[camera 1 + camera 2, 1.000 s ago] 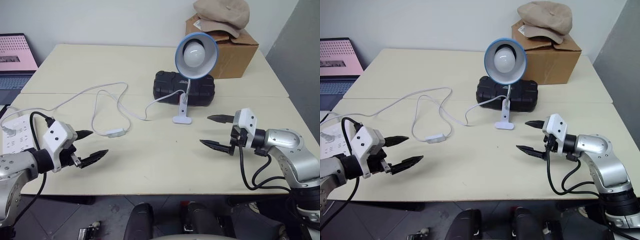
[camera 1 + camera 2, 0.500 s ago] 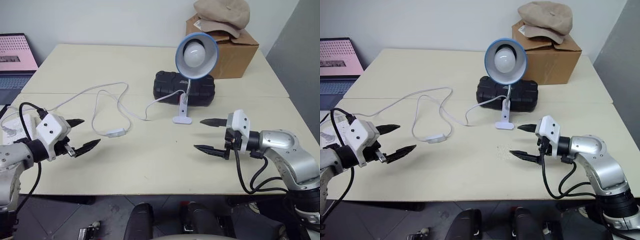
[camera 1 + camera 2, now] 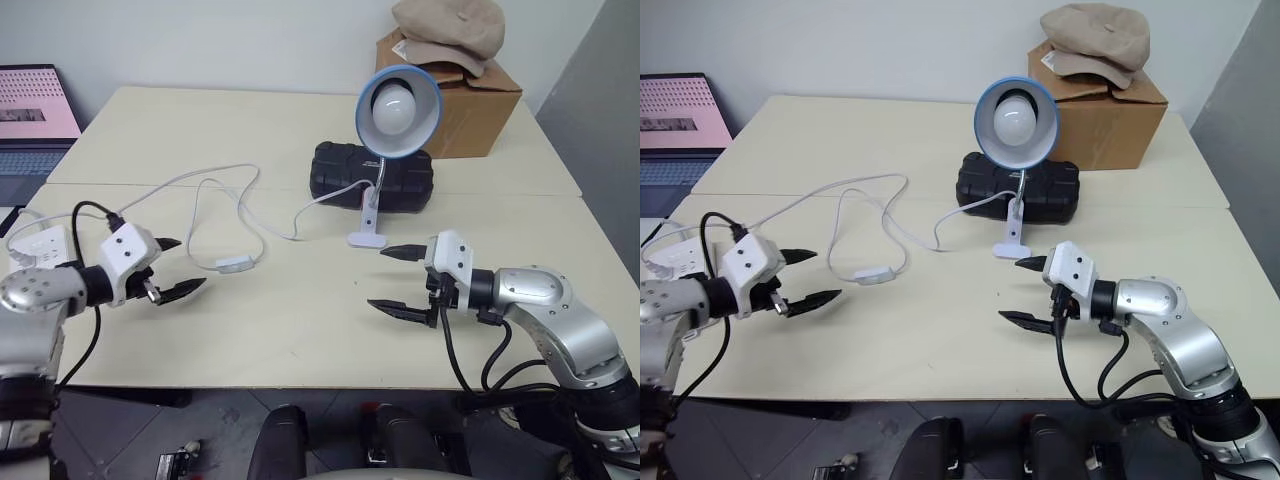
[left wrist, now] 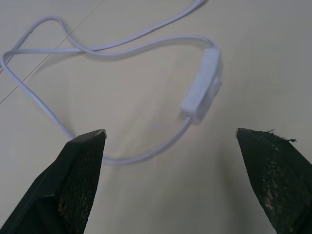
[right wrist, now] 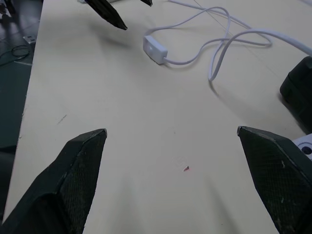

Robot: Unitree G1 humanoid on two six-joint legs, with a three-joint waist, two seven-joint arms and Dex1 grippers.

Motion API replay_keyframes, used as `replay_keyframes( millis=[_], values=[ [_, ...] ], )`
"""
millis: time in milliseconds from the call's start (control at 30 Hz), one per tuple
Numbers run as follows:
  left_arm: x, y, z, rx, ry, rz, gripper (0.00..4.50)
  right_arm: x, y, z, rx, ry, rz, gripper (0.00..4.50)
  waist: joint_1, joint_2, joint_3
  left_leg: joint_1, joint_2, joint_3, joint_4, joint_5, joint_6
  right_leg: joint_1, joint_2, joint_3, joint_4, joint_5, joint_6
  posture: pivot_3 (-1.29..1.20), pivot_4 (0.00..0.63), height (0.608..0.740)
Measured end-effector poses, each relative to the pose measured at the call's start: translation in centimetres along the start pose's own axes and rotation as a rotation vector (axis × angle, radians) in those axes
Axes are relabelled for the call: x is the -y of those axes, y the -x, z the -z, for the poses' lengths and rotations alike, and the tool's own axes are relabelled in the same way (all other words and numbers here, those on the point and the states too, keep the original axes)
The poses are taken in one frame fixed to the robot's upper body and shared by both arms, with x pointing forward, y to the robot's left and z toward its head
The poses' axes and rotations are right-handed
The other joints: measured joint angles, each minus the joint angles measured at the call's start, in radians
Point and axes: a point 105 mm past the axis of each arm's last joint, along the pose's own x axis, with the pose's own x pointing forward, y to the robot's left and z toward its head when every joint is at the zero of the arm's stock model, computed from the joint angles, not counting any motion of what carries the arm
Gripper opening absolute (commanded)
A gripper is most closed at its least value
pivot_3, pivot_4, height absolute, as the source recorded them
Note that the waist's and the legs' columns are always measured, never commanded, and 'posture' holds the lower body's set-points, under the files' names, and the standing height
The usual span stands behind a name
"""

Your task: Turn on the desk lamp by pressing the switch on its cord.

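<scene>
No readable lettering marks the switch (image 4: 202, 85) or cord (image 4: 122, 46).

I count one desk lamp (image 3: 397, 103), one cord (image 3: 215, 195), one switch (image 3: 232, 265). One black case (image 3: 340, 175), one cardboard box (image 3: 478, 105) at desk's far right corner, one cap (image 3: 447, 30), one power strip (image 3: 40, 246), one laptop (image 3: 35, 110). Two grippers: left gripper (image 3: 178, 268), right gripper (image 3: 392, 281).

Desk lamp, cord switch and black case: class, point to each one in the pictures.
desk lamp (image 3: 398, 98): left eye view, on the white bulb inside the blue shade.
switch (image 4: 202, 86): left wrist view, middle of its white body.
black case (image 3: 340, 172): left eye view, its top left part.
</scene>
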Motion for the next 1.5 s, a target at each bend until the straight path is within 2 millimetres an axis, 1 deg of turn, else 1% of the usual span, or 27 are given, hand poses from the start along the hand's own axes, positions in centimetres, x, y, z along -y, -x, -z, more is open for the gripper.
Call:
replay_keyframes(
  millis=[100, 200, 333, 400, 433, 467, 500, 533, 667, 700, 733, 867, 967, 1033, 1200, 1300, 1367, 1500],
  values=[
    [0.4, -1.5, 0.5, -0.021, -0.009, 0.078, 4.45, -0.1, -0.2, -0.1, 0.003, 0.002, 0.002, 4.5, 0.0, 0.0, 0.0, -0.001, 0.0, 0.0, 0.0, 0.0, 0.0, 0.0, 0.001, 0.0, 0.0, 0.0, 0.0, 0.0, 0.15, 0.74],
    [0.1, -2.0, 0.8, -0.045, -0.032, 0.105, 4.45, 0.0, -0.1, 0.0, -0.001, 0.006, 0.008, 4.5, -0.001, 0.0, 0.0, -0.001, 0.0, 0.0, 0.001, 0.0, 0.0, 0.0, 0.001, 0.0, 0.0, 0.0, 0.0, 0.0, 0.15, 0.74],
    [-0.5, -2.8, 0.7, -0.043, -0.047, 0.113, 4.45, 0.0, -0.1, 0.0, -0.006, 0.011, 0.012, 4.5, -0.001, 0.0, 0.0, -0.001, 0.0, -0.001, 0.001, 0.0, 0.0, 0.0, 0.001, 0.0, 0.0, 0.0, 0.0, 0.0, 0.15, 0.74],
    [-0.5, -3.0, 0.7, -0.044, -0.054, 0.127, 4.08, 0.0, -0.1, -0.1, -0.005, 0.013, 0.011, 4.5, -0.002, 0.0, 0.0, -0.001, 0.0, 0.0, 0.001, 0.0, 0.0, 0.0, 0.001, 0.0, 0.0, 0.0, 0.001, 0.0, 0.15, 0.74],
    [-0.5, -3.0, 0.7, -0.043, -0.059, 0.132, 3.98, -0.1, -0.1, 0.0, -0.005, 0.012, 0.011, 4.5, -0.002, 0.0, 0.0, -0.001, 0.0, 0.0, 0.001, 0.0, 0.0, 0.0, 0.001, 0.0, 0.0, 0.0, 0.001, 0.0, 0.15, 0.74],
    [-0.4, -2.9, 0.8, -0.043, -0.059, 0.146, 3.68, -0.1, -0.1, 0.0, -0.005, 0.012, 0.011, 4.5, -0.002, 0.0, 0.0, -0.001, 0.0, -0.001, 0.001, 0.0, 0.0, 0.0, 0.001, 0.0, 0.0, 0.0, 0.001, 0.0, 0.15, 0.74],
    [-0.3, -3.0, 0.8, -0.041, -0.061, 0.155, 3.54, -0.1, -0.1, 0.0, -0.005, 0.012, 0.011, 4.5, -0.002, 0.0, 0.0, -0.001, 0.0, -0.001, 0.001, 0.0, 0.0, 0.0, 0.001, 0.0, 0.0, 0.0, 0.001, 0.0, 0.15, 0.74],
    [-0.2, -3.0, 0.8, -0.041, -0.059, 0.163, 3.25, -0.1, -0.1, 0.0, -0.005, 0.012, 0.011, 4.5, -0.002, 0.0, 0.0, -0.001, 0.0, -0.001, 0.001, 0.0, 0.0, 0.0, 0.001, 0.0, 0.001, 0.0, 0.001, 0.0, 0.15, 0.74],
    [0.1, -3.1, 0.9, -0.041, -0.056, 0.185, 2.46, 0.0, -0.1, 0.0, -0.006, 0.013, 0.012, 4.5, -0.003, 0.0, 0.0, -0.001, 0.0, -0.001, 0.002, 0.0, 0.0, 0.0, 0.001, 0.0, 0.001, 0.0, 0.001, 0.0, 0.15, 0.74],
    [0.1, -3.1, 0.9, -0.042, -0.056, 0.191, 2.35, 0.0, -0.1, 0.0, -0.007, 0.014, 0.012, 4.5, -0.003, 0.0, 0.0, -0.001, 0.0, -0.001, 0.002, 0.0, 0.0, 0.0, 0.001, 0.0, 0.001, 0.001, 0.001, 0.0, 0.15, 0.74],
    [0.1, -3.1, 0.9, -0.042, -0.056, 0.192, 2.02, 0.0, -0.1, 0.0, -0.007, 0.014, 0.012, 4.5, -0.003, 0.0, 0.0, -0.001, 0.0, -0.001, 0.002, 0.0, 0.0, 0.0, 0.001, 0.0, 0.001, 0.001, 0.001, 0.0, 0.15, 0.74],
    [0.4, -3.1, 0.8, -0.041, -0.059, 0.202, 1.25, 0.0, -0.1, -0.1, -0.008, 0.017, 0.01, 4.5, -0.003, 0.0, 0.0, -0.001, 0.0, -0.001, 0.002, 0.0, 0.0, 0.0, 0.001, 0.0, 0.001, 0.001, 0.001, 0.0, 0.15, 0.74],
    [0.9, -3.1, 0.5, -0.031, -0.062, 0.229, 0.55, 0.0, -0.1, -0.1, -0.008, 0.018, 0.009, 4.5, -0.003, 0.0, 0.0, -0.001, 0.0, -0.001, 0.002, 0.0, 0.0, 0.0, 0.001, 0.0, 0.001, 0.001, 0.001, 0.0, 0.15, 0.74],
    [1.5, -3.1, 0.1, -0.018, -0.066, 0.247, 0.38, 0.0, 0.0, -0.1, -0.011, 0.019, 0.009, 4.5, -0.003, 0.0, 0.0, -0.001, 0.0, -0.001, 0.002, 0.0, 0.0, 0.0, 0.001, 0.0, 0.001, 0.001, 0.001, 0.0, 0.15, 0.74],
    [3.5, -3.2, -1.3, 0.025, -0.059, 0.312, 0.38, 0.1, 0.1, 0.0, -0.017, 0.022, 0.009, 4.5, -0.003, 0.0, 0.0, -0.001, 0.0, -0.001, 0.002, 0.0, 0.0, 0.0, 0.001, 0.0, 0.001, 0.001, 0.001, 0.0, 0.15, 0.74],
    [4.2, -3.4, -3.2, 0.07, -0.065, 0.337, 0.38, 0.2, 0.4, 0.1, -0.023, 0.02, 0.015, 4.5, -0.003, 0.0, 0.0, -0.001, 0.0, -0.001, 0.002, 0.0, 0.0, 0.0, 0.001, 0.0, 0.001, 0.001, 0.001, 0.0, 0.15, 0.74],
    [4.8, -3.7, -4.8, 0.111, -0.076, 0.357, 0.38, 0.4, 0.7, 0.0, -0.022, 0.022, 0.024, 4.5, -0.001, 0.0, 0.0, -0.001, 0.0, -0.001, 0.003, 0.0, 0.0, 0.001, 0.001, 0.0, 0.001, 0.001, 0.002, 0.0, 0.15, 0.74],
    [6.3, -4.9, -8.0, 0.167, -0.129, 0.414, 0.38, 0.0, 1.1, -0.6, -0.019, 0.024, 0.001, 4.5, -0.001, 0.0, 0.0, -0.001, 0.0, -0.001, 0.003, 0.0, 0.0, 0.001, 0.001, 0.001, 0.001, 0.001, 0.002, 0.0, 0.15, 0.74]
  ],
)
